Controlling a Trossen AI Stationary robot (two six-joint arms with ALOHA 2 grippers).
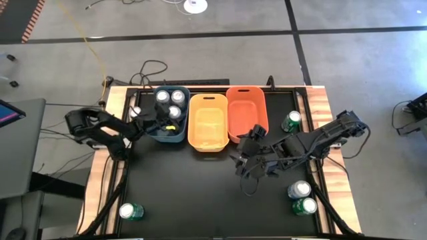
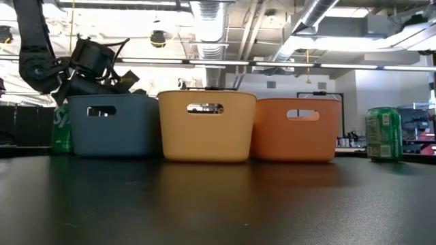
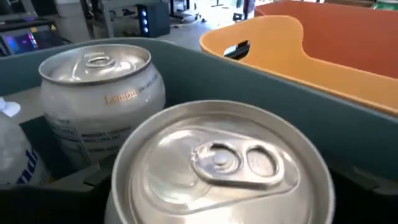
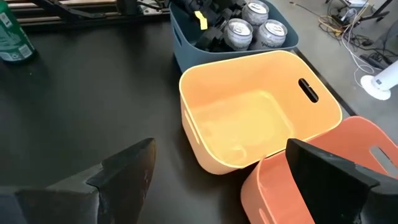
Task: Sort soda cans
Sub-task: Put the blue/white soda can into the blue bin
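Three silver-topped soda cans stand upright in the blue bin at the far left. My left gripper reaches into that bin from the table's left; the nearest can's top lies just ahead of it, with another can behind. My right gripper hangs open in the air near the yellow bin and the orange bin, with nothing between its fingers. A green can stands left of the blue bin, and another right of the orange bin.
A green can stands at the near left. A blue-silver can and a green one stand at the near right. The yellow bin and the orange bin hold no cans. The table's middle and near part is bare black surface.
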